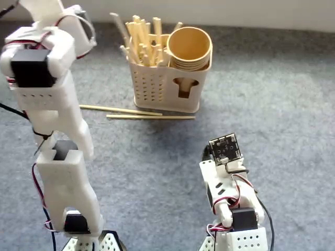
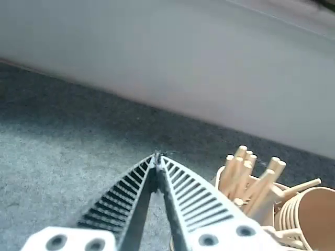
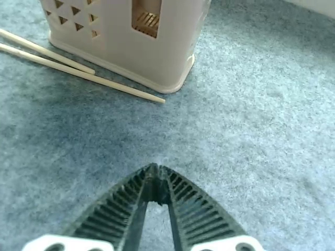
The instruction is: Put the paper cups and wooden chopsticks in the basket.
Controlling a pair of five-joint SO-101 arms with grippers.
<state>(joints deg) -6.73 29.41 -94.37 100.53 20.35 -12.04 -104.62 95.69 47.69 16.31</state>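
1. Cups [image 1: 189,48] and most sticks [image 1: 142,39] stand in the basket [image 1: 157,91]; two loose sticks [image 1: 136,113] lie on the desk [image 1: 272,115] just before it.
2. Left tool [image 2: 157,158] clenched, empty, raised beside basket; right tool [image 3: 153,171] clenched, empty, near loose sticks.
3. Likely step: last pair. Next: open left tool, straddle one stick.
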